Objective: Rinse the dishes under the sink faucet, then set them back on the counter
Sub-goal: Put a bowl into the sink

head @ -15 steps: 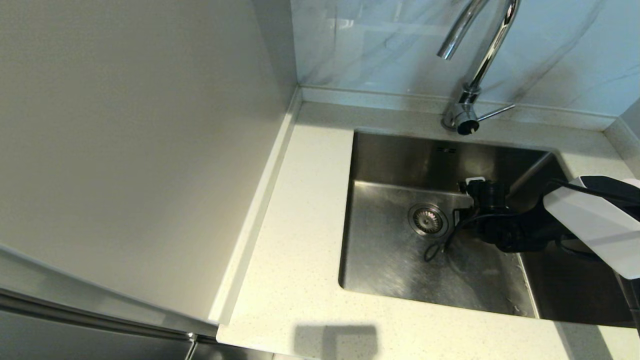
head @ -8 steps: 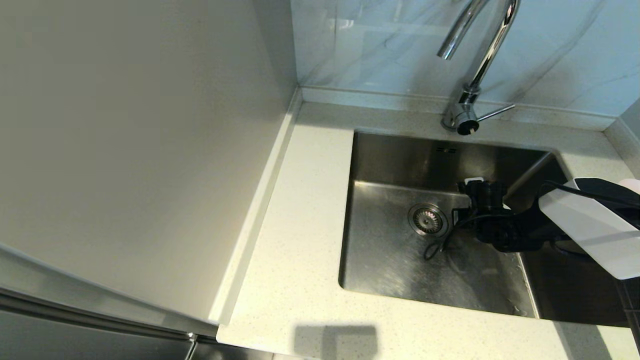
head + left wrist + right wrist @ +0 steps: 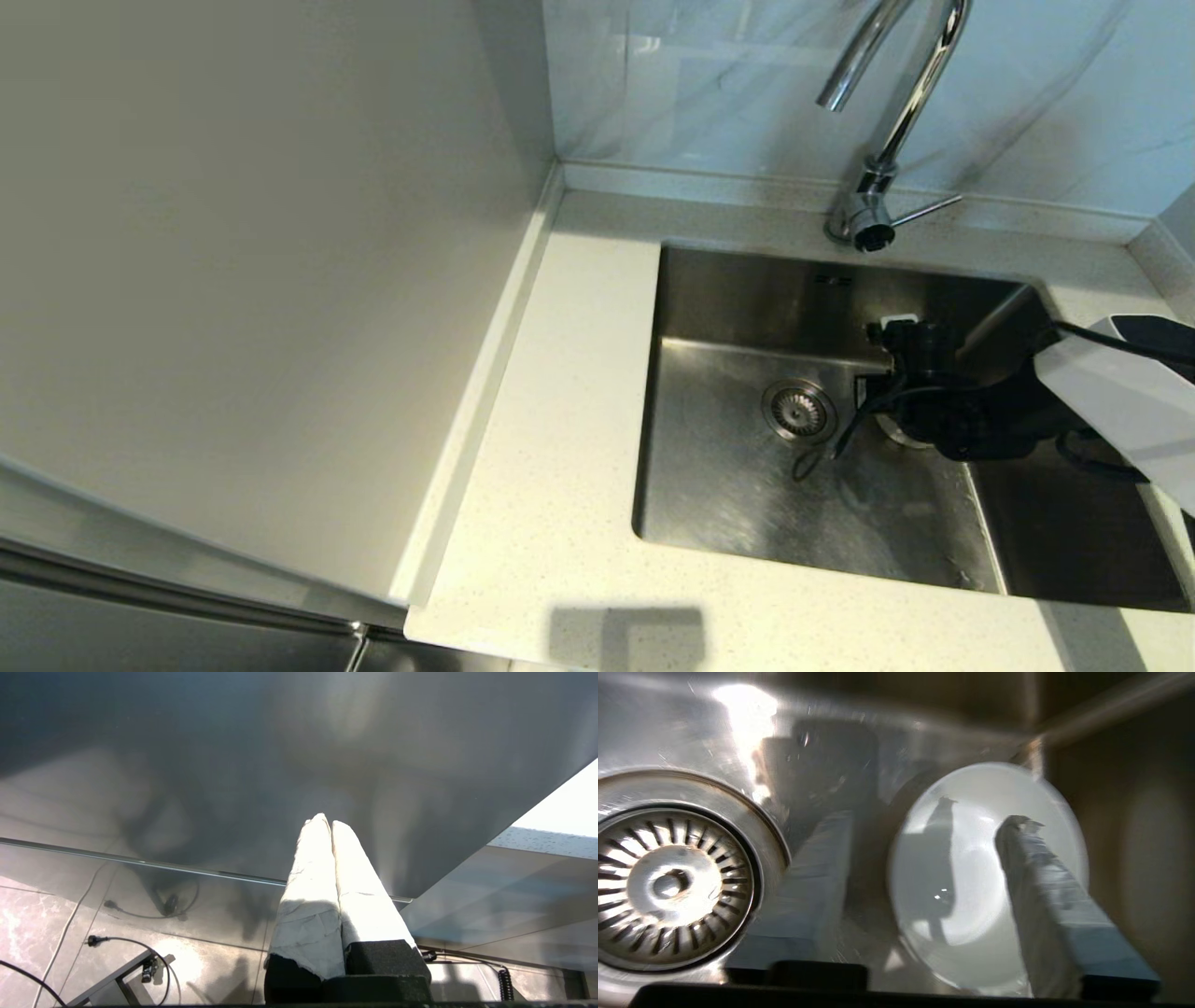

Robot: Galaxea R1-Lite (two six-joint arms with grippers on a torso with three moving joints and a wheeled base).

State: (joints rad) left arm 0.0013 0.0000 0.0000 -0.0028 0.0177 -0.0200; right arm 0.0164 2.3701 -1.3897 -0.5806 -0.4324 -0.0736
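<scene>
A white bowl rests on the floor of the steel sink, right of the drain strainer; only a sliver of the bowl shows in the head view, under my wrist. My right gripper is open down in the basin and straddles the bowl's rim, one finger inside it, the other outside towards the drain. The chrome faucet arches over the basin with no water running. The other two bowls are out of view. My left gripper is shut on nothing, parked low beside a cabinet.
The speckled counter surrounds the sink, with a smooth beige side panel on its left. The faucet's thin lever points right. My right arm reaches in over the sink's right wall. A loose cable loop hangs near the drain.
My right wrist has shifted a little to the right and towards the back of the sink. A sliver of the bowl now shows beneath it.
</scene>
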